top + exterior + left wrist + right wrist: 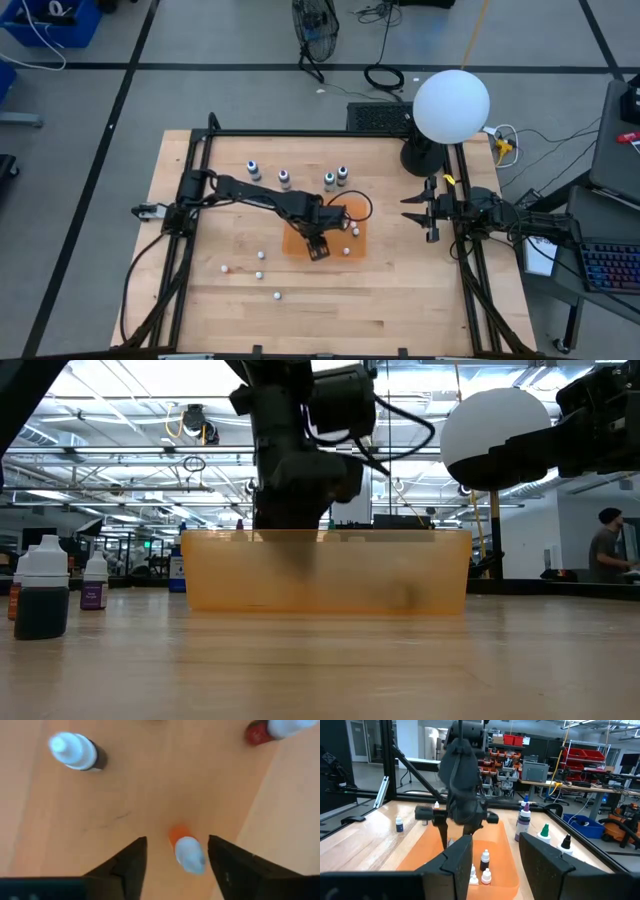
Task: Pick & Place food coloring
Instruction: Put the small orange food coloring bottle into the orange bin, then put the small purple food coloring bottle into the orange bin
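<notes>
An orange tray [352, 236] lies mid-table. My left gripper [318, 245] points down into it, open. A food coloring bottle with an orange body and white cap [186, 851] stands on the tray floor between the fingers of my left gripper [177, 840], with a gap on each side. A black bottle [77, 752] and a red one [265, 731] also stand in the tray. Several more bottles [284, 178] stand on the table beyond the tray's far side. My right gripper [425, 210] waits open at the table's right edge, level, holding nothing.
Small white-capped bottles stand scattered on the wood near and left of the tray, and some inside it. A white globe lamp [450, 105] stands at the far right corner. Black frame rails [190, 170] run along the table's left and right sides.
</notes>
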Robot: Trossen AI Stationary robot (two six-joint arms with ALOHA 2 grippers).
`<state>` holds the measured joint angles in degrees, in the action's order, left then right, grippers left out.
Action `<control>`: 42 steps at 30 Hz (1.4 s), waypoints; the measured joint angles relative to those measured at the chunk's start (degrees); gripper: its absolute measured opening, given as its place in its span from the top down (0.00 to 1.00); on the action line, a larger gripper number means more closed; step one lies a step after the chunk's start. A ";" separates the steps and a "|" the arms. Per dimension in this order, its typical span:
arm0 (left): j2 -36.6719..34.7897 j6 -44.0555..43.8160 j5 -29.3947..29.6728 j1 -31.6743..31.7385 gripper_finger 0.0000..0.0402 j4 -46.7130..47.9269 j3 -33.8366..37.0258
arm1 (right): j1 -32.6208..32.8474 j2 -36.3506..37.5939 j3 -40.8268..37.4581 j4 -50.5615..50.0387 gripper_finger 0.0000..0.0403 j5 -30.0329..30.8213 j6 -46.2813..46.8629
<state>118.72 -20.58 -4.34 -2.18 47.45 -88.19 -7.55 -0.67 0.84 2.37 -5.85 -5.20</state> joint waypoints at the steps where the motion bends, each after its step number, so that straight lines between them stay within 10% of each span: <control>1: -0.73 -0.31 0.01 0.14 0.45 0.20 0.00 | 0.00 0.00 0.00 0.00 0.62 0.00 0.00; 11: -13.53 -3.15 10.66 -0.69 0.38 9.62 -0.03 | 0.00 -0.02 0.00 0.04 0.63 0.00 -0.01; 21: -21.80 -24.09 18.41 -13.67 0.38 28.41 1.32 | 0.00 -0.01 0.00 0.04 0.62 0.00 0.01; 30: -28.20 -43.32 19.60 -22.73 0.38 17.16 22.79 | 0.00 -0.01 0.00 0.03 0.63 0.00 0.00; 42: -28.86 -42.84 14.87 -22.11 0.38 0.77 34.68 | 0.00 -0.02 -0.02 0.02 0.63 0.00 -0.01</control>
<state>89.87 -63.42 10.53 -24.29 48.22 -53.51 -7.55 -0.69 0.82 2.39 -5.85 -5.21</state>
